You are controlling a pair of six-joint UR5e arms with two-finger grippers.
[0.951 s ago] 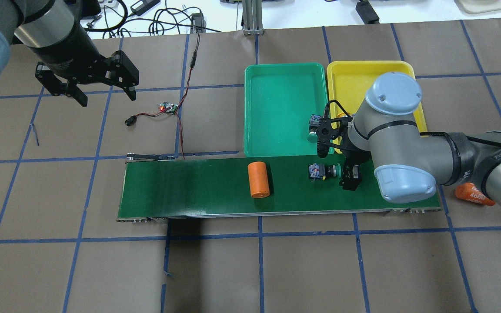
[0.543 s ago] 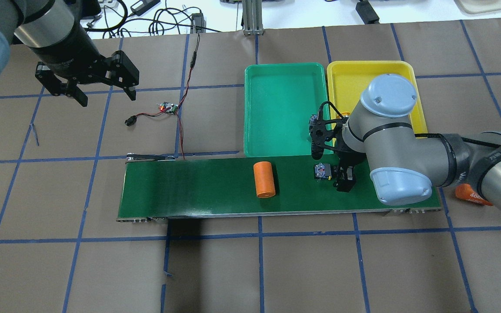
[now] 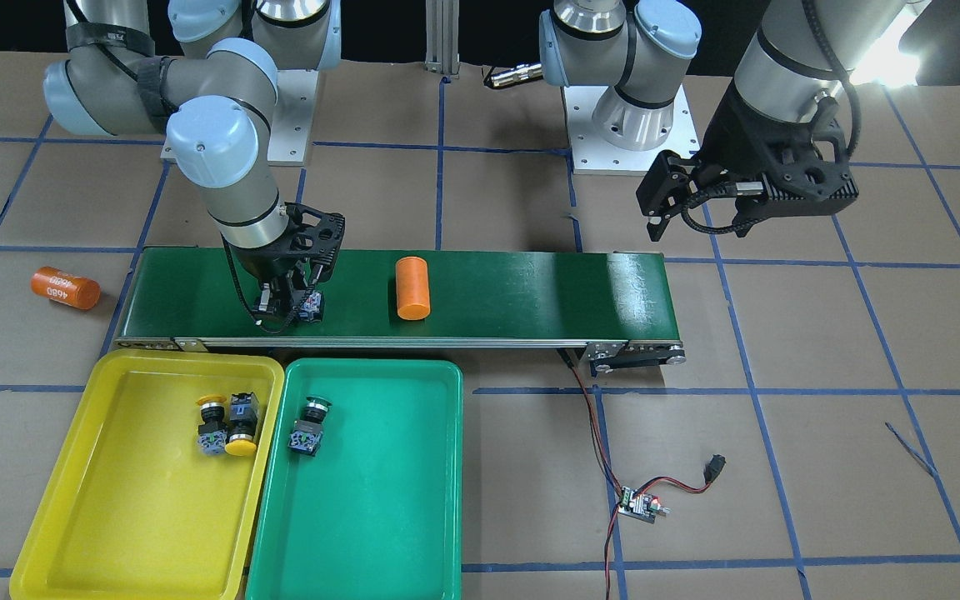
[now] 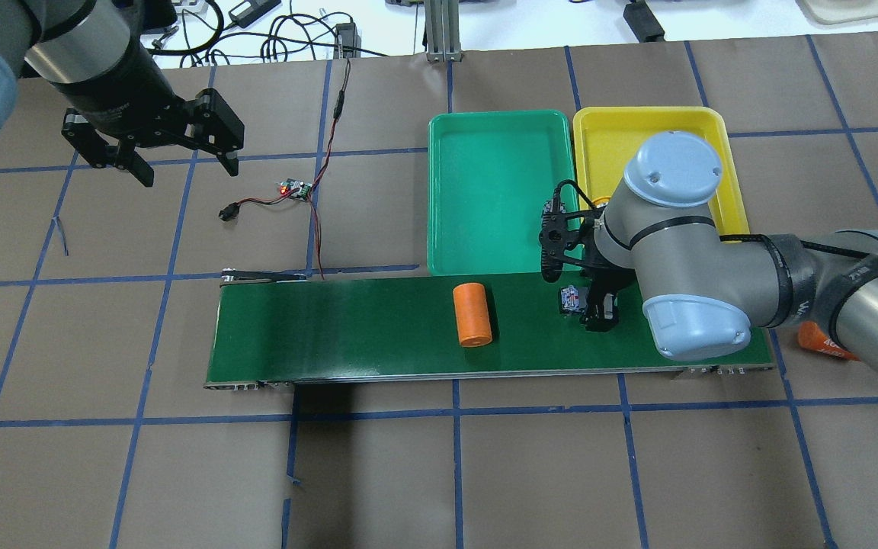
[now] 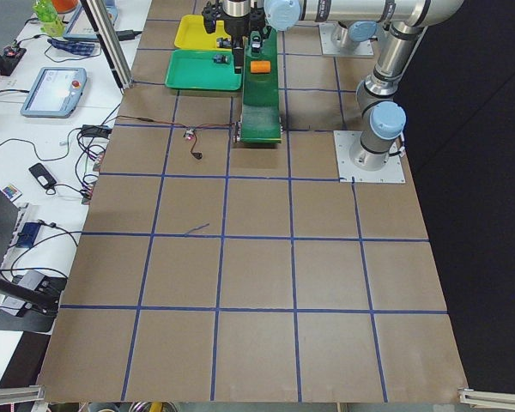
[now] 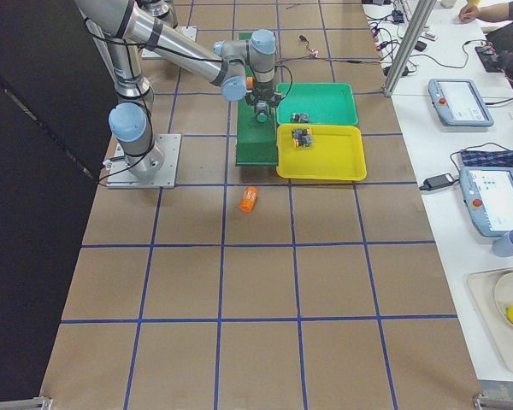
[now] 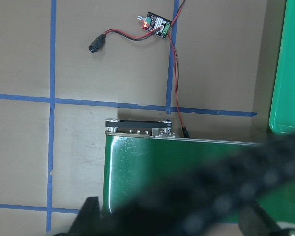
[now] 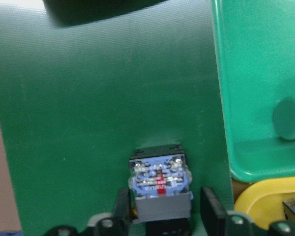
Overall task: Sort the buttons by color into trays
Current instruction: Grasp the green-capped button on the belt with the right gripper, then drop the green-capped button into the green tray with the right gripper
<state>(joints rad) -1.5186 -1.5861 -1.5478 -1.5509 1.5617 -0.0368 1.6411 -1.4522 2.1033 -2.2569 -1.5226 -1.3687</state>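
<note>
Button point(image 8: 160, 189) lying lengthwise along belt point(image 4: 347, 328), terminals toward orange cylinder point(image 4: 473, 315), right jaws spread astride it, left jaws spread

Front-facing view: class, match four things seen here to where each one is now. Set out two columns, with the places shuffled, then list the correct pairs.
Things
1. yellow-capped buttons
2. green-capped button
3. circuit board
4. right gripper

Places
A. on the bare table
B. in the green tray
C. down at the belt, straddling a button
D. in the yellow tray

Pairs: 1-D, 2-B, 3-A, 4-C
</note>
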